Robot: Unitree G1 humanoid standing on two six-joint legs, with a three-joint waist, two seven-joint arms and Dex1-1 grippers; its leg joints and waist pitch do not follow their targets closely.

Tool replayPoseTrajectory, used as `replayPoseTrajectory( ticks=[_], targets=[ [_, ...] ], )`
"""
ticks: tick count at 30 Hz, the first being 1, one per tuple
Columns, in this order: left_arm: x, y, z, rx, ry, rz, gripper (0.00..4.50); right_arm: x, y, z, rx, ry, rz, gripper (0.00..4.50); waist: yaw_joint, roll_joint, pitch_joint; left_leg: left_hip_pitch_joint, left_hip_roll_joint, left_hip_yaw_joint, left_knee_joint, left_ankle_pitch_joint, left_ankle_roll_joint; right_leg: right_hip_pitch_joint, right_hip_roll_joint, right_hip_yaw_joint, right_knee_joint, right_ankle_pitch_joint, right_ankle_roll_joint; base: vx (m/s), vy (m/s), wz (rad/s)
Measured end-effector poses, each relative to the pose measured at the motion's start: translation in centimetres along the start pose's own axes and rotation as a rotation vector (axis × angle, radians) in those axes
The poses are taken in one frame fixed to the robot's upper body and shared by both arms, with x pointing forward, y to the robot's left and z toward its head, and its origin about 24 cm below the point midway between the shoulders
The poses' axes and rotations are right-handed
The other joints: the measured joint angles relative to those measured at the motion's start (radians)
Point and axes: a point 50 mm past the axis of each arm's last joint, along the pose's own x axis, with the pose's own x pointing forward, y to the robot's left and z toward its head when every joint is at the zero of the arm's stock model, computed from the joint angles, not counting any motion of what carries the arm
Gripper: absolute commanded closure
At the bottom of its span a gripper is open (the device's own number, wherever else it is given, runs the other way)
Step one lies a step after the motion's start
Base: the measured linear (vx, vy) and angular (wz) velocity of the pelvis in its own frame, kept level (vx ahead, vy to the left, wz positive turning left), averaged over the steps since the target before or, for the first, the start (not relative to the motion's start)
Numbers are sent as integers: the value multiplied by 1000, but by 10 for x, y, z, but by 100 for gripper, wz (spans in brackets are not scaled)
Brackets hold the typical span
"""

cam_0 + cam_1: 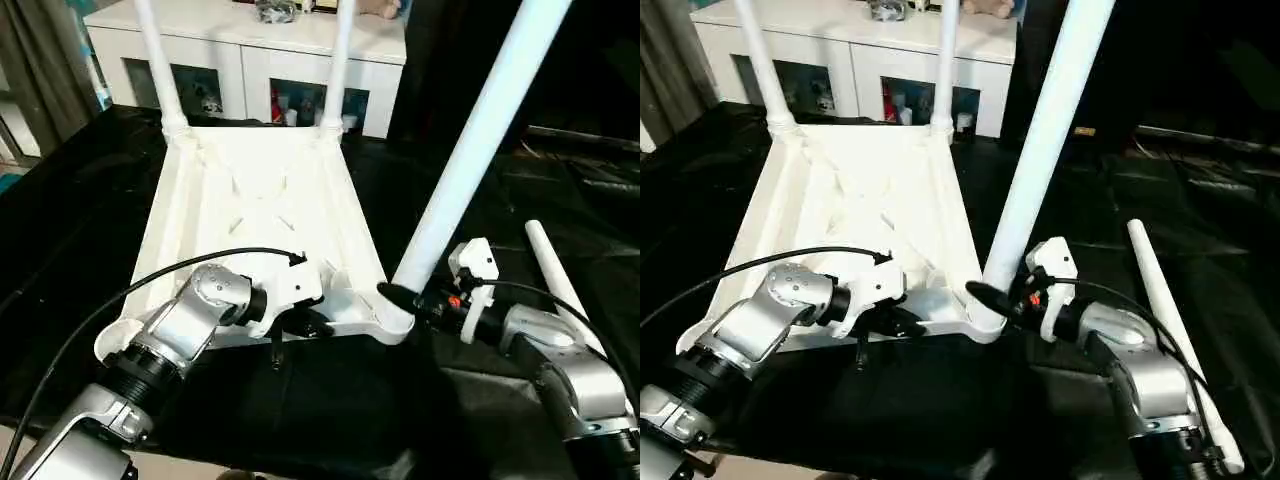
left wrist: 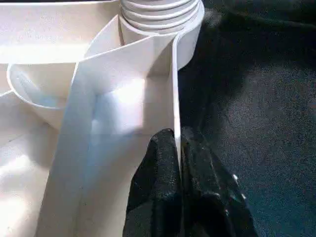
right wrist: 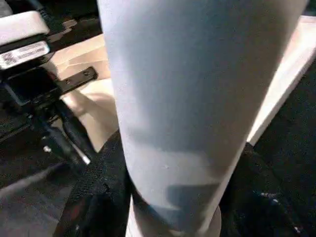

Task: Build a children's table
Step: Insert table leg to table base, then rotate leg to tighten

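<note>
Left hand (image 1: 290,325) pinched closed; right hand (image 1: 405,297) nearly closed, fingers level.

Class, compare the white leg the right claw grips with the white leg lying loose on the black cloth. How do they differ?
The gripped leg stands steeply in the tabletop's near corner socket; the loose leg lies flat on the black cloth. The right claw closes around the first; nothing touches the second. Both are white tapered tubes.

Past the fingers I see a black cloth (image 1: 70,230) spread across the whole work surface, wrinkled and glossy on my right. Well beyond the fingertips, at the far edge of that cloth, stands a white cabinet (image 1: 240,40) with glass doors (image 1: 298,103); small colourful items sit behind the glass, too small to name. A grey curtain (image 1: 40,70) hangs left of it.
</note>
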Motion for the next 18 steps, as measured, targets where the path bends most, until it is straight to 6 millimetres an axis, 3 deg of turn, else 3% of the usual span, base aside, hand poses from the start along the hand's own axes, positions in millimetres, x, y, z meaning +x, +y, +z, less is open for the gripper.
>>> replayPoseTrajectory(
  ticks=[18],
  targets=[
    [-5,-2,-4,25,-5,-108,450,-7,6,-7,-69,-2,177,261,7,-3,-3,6,0,1,-8,0,0,9,0,-1,-3,0,0,0,0,0]
  ],
)
